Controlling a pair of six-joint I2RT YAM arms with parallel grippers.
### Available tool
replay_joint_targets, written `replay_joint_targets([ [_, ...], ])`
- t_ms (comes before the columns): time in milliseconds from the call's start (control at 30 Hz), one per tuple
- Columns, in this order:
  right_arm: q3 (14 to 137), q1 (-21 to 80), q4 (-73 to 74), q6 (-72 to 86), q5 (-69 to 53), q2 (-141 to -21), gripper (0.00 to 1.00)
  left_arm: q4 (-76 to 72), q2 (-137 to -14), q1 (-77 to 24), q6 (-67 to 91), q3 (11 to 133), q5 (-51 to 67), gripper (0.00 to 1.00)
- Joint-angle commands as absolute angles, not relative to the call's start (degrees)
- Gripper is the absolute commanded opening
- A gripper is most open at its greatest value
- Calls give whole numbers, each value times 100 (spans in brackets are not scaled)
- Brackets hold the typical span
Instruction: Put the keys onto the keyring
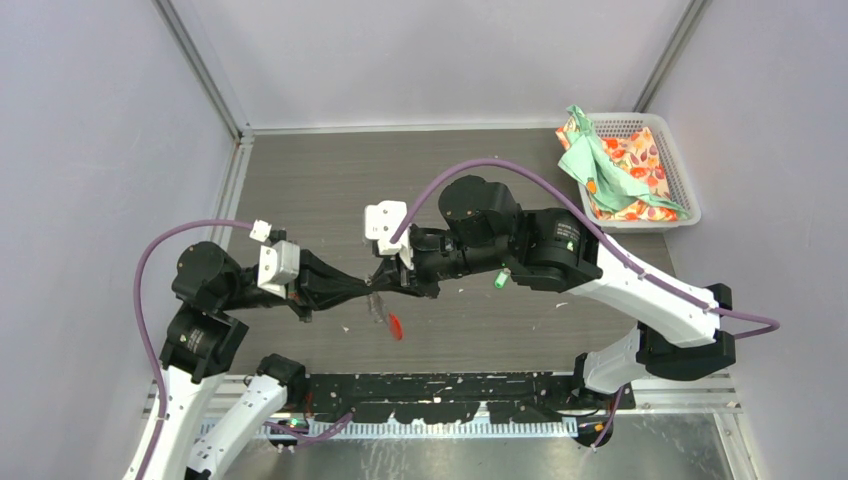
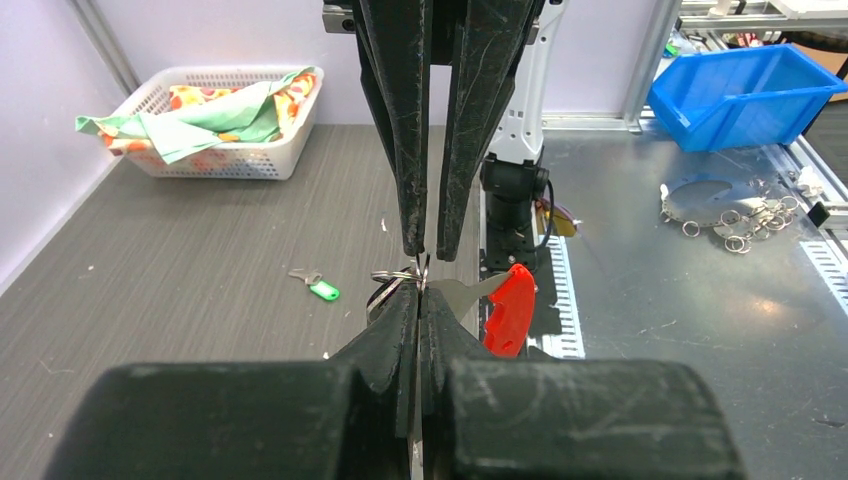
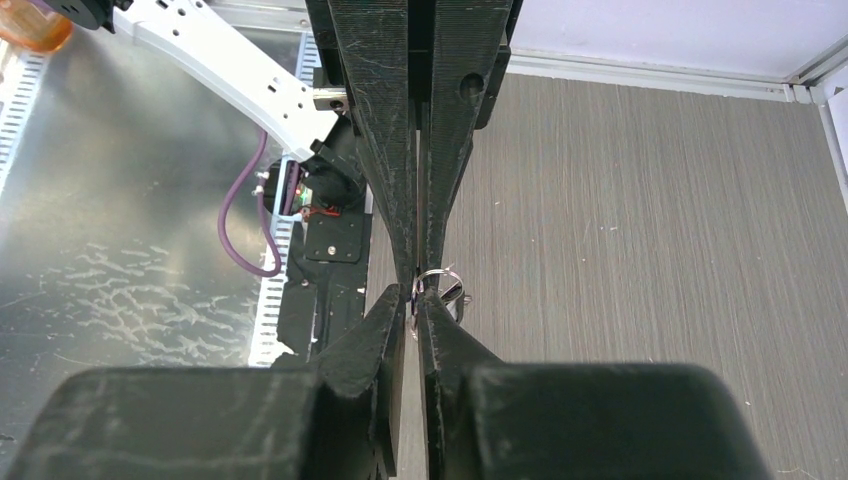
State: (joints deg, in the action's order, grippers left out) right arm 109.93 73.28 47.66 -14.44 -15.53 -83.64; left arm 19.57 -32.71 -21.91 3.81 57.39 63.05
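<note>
The keyring hangs between my two grippers above the table's middle, its red tab (image 1: 396, 326) dangling below them. My left gripper (image 2: 418, 288) is shut on the silver ring that carries the flat metal piece with the red tab (image 2: 510, 310). My right gripper (image 3: 418, 296) meets it tip to tip, its jaws nearly together with the silver ring (image 3: 437, 272) pinched between them. A dark and silver piece (image 3: 456, 300) hangs off the ring; I cannot tell what it is. The green-tagged key (image 1: 500, 280) lies on the table under the right arm, also in the left wrist view (image 2: 318, 287).
A white basket (image 1: 684, 196) of coloured cloths stands at the back right corner. In the left wrist view a blue bin (image 2: 740, 95) and several loose rings (image 2: 735, 215) sit on the metal bench beyond the table. The arm bases line the near edge.
</note>
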Motion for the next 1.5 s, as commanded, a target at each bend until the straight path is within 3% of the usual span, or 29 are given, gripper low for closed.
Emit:
replay_joint_targets([
  [0,10955,7321,4675,-1444,-1553,-8394,15,1730,-3235,-2206,309,5883,6324,0],
  [367,10891,7327,4684,-1458,-1380,-8419,17,1731,-3243,-2206,303,5915,6289,0],
  [633,10817,7329,4648,-1457,-1396,-8374,25,1723,-3235,-2206,299,5928,6229,0],
  [800,10771,7324,4575,-1449,-1362,-8332,19,1730,-3243,-2206,291,5938,6210,0],
  [1133,10552,7326,4593,-1604,-888,-8365,20,1683,-3277,-2206,347,6045,6056,0],
  [1233,10500,7330,4454,-1596,-810,-8304,14,1684,-3295,-2206,360,6062,6056,0],
  [1300,10467,7330,4388,-1625,-739,-8274,2,1680,-3302,-2206,376,6056,6049,0],
  [1467,10312,7330,4170,-1634,-651,-8115,1,1679,-3322,-2206,408,6063,6080,0],
])
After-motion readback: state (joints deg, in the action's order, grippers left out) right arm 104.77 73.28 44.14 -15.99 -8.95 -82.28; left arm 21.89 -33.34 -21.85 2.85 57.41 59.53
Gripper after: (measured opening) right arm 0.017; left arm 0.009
